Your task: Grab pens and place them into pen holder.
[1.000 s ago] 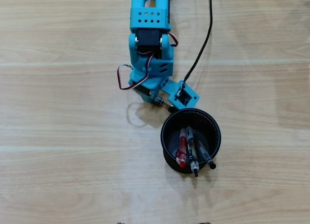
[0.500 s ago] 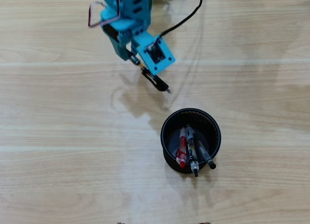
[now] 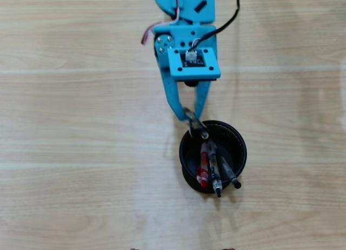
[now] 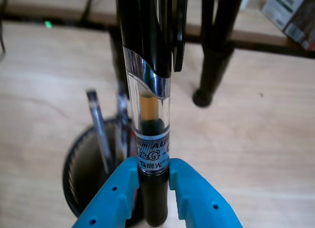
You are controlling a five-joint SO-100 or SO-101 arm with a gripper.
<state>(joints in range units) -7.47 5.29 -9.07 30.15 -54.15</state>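
tool (image 3: 190,119) | swung back to pen holder (image 3: 238,153) rim | carrying black pen (image 4: 147,114)

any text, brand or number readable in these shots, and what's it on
"&G": on the label band of the black and clear pen clamped in the gripper, wrist view; a letter before it is hidden.
Small characters under that: too blurred to read.
Boxes at top right: print unreadable.
Overhead view: no text.

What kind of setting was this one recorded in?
Probably an indoor room at home or in an office: a light wood-grain surface, dark tripod-like legs standing on it in the wrist view, and a black mesh pen holder.
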